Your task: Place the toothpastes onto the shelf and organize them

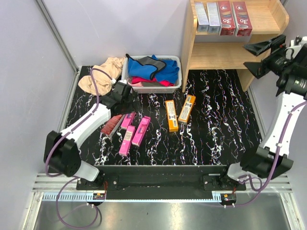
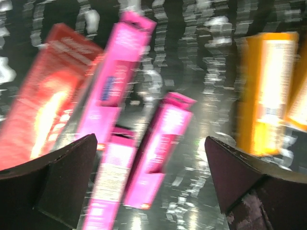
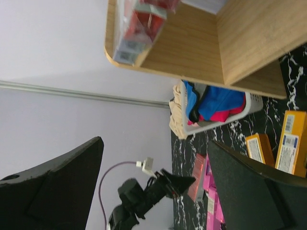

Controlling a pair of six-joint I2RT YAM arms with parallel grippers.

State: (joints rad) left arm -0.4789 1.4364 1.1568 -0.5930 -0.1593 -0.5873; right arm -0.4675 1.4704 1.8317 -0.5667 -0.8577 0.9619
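Top external is taken first: what is counted on the shelf [image 1: 264,24]? (QC)

Four toothpastes are stood on the upper tier, two silver-grey boxes [image 1: 207,17] and two dark red boxes [image 1: 234,18], side by side. Nothing is made out on the lower tier. (ann)

What is left out? (QC)

Six are left lying on the table [image 1: 216,120]: one red box [image 1: 112,125], three pink boxes [image 1: 134,130] and two orange boxes [image 1: 171,115]. (ann)

How are the hands logged? (QC)

The left gripper [image 1: 130,98] is held above the red and pink group. The left wrist view is badly blurred, but its fingers are seen spread wide with nothing between them. The pink boxes are seen below the gap, the red box toward the left finger, the orange boxes out past the right finger. The white basket [image 1: 153,88] of cloths, just beyond this hand, is ignored. The right gripper [image 1: 256,58] is raised at the shelf front, jaws parted, nothing held. The shelved boxes are up above it. (ann)

Step? (QC)

A pick by the left arm is judged to be in hand: approach only, no contact. (ann)

Next move? (QC)

A descent is called for, with one box singled out. The pinks are packed close, so the fingers must be dropped either side of one narrow width without a neighbour being caught. The shelf is well apart from this hand and nearer the right one, so a long carry or a handover is likely needed. (ann)
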